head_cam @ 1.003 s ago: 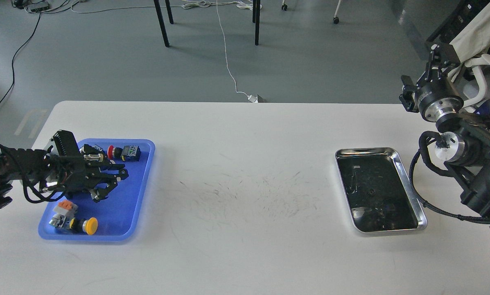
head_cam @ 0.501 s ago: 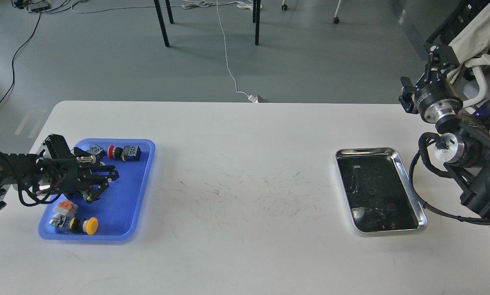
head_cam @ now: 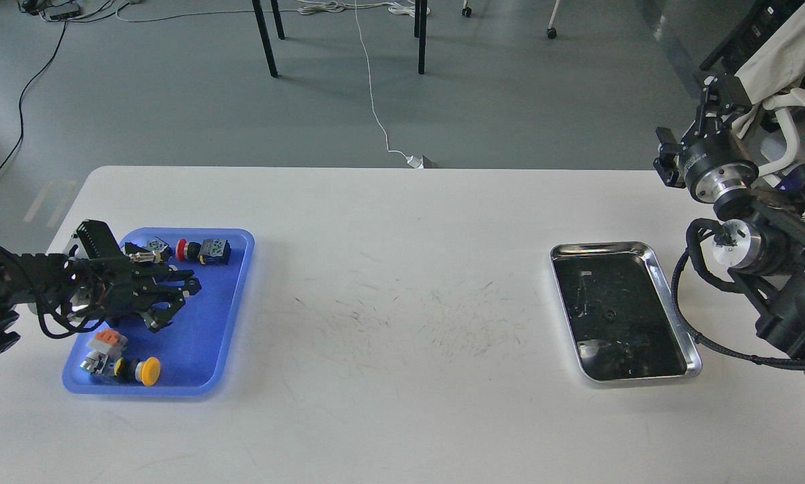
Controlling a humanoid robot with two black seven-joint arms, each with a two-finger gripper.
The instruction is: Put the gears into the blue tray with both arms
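Sitting in silver tray on right of worktop: nothing. Blue tray far left holds push-button switches. Left hand slightly open over it, empty. Right hand raised off-table, state unclear.

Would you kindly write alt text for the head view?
A white table holds a blue tray of push-button switches at left, the left gripper above it, and a silver tray at right beside the raised right arm.
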